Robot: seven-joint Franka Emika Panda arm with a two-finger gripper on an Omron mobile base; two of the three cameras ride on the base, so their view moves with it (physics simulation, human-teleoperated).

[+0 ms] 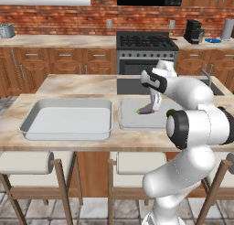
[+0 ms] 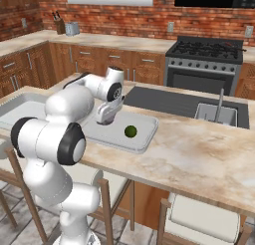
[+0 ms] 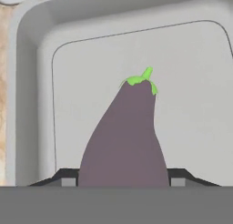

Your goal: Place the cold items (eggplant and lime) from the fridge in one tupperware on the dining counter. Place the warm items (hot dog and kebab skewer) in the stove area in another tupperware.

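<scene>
Eggplant (image 3: 125,136) apparently gripped between end effector (image 3: 123,182) tips.

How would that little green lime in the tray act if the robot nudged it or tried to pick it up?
The lime looks round, so a nudge would probably send it rolling across the flat floor of its tray, though the raised rim should stop it. Its smooth curved skin might slip between straight fingers. It looks small and firm, so it is likely light.
</scene>
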